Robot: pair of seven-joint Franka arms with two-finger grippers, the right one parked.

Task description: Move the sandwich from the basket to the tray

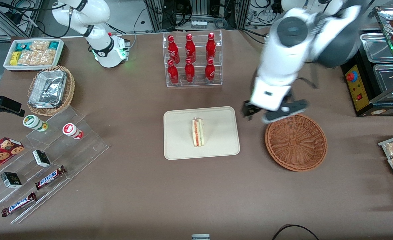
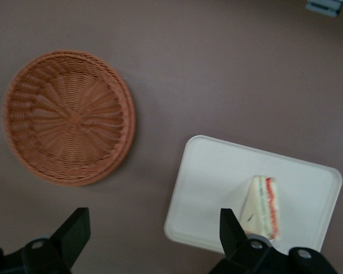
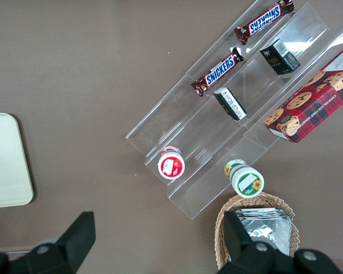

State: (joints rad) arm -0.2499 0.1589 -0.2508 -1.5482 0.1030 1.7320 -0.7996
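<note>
The left arm's black two-finger gripper [image 2: 151, 234] is hanging wide open and empty above the brown table, between the round reddish-brown wicker basket [image 1: 296, 142] and the cream rectangular tray [image 1: 183, 120], with the clear-wrapped triangular sandwich [image 1: 198, 132] sitting on the tray at about 9 o'clock from the basket in the front view.

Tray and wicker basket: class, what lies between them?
Bare brown tabletop separates tray from basket in the left wrist view; the open claw hangs above.

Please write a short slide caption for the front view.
Sandwich lies on the tray; the basket is empty, open tool above its rim.
</note>
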